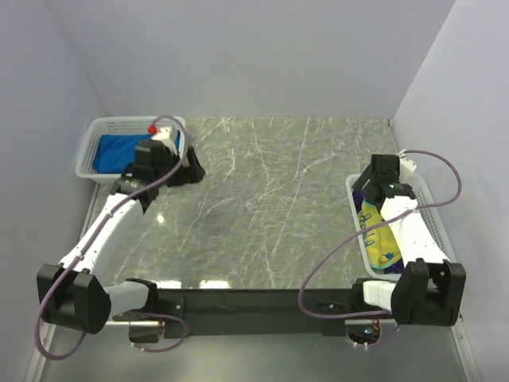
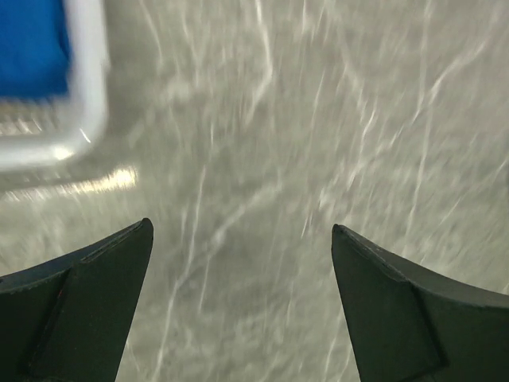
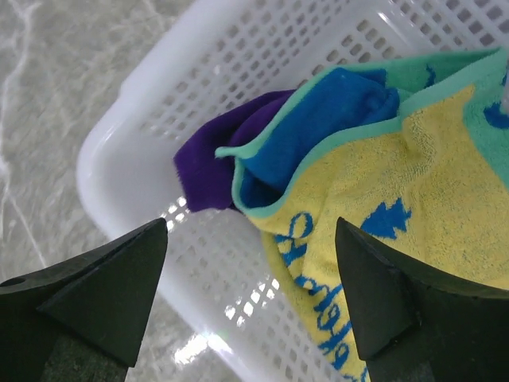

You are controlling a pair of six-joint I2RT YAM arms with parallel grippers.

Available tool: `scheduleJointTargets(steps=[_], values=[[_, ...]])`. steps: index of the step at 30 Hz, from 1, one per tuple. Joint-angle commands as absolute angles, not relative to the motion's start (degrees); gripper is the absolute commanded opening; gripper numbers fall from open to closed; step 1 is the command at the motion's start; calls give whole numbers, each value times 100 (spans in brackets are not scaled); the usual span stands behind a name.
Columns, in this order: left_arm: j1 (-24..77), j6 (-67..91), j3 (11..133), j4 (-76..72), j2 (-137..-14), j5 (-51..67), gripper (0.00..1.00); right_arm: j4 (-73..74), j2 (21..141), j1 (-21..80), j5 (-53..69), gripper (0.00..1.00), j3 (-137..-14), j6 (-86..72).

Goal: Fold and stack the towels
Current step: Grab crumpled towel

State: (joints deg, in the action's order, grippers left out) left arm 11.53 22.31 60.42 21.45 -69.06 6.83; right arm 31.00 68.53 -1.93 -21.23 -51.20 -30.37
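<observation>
Crowding right basket (image 3: 107, 151): yellow towel (image 3: 445, 199), purple towel (image 3: 211, 163)

From high behind the arm bases the top camera covers the whole grey veined tabletop (image 1: 270, 207), while each close, downward-angled wrist camera shares with it one white mesh plastic basket: the left basket (image 2: 89, 87), the right basket (image 3: 119, 127).

This looks like a robotics lab test cell, not a home. A grey marble-patterned table (image 1: 262, 199) is boxed in on three sides by bare pale panels (image 1: 254, 56), and a left arm (image 1: 103, 227) and right arm (image 1: 417, 231) bolted at its near edge trail loose purple cables (image 1: 342, 251). The white mesh baskets (image 1: 89, 147) of towels (image 1: 382, 243) at either side are probably staged props.
</observation>
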Motion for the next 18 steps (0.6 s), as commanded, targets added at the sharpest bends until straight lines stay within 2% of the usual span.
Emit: scheduleJointTargets(steps=[1,5,9,15,18], values=[[1485,2215,5399,1819,-6592,695,99,2445,7083,-378,-1933,91,-5080,-3471],[1643,2162,5220,1968,-6539,248,99,2277,7444,-536,-1968,88,-4862,-3796],[1714,2180,5186,1890,-6434,123,99,1926,7515,-703,-1881,79,-4422,-3999],[1714,2197,5159,1855,-6478,114,99,1680,7278,-747,-1969,77,-4043,-4113],[1714,2206,5159,1863,-6521,132,99,1547,7181,-817,-1943,68,-3885,-4043]])
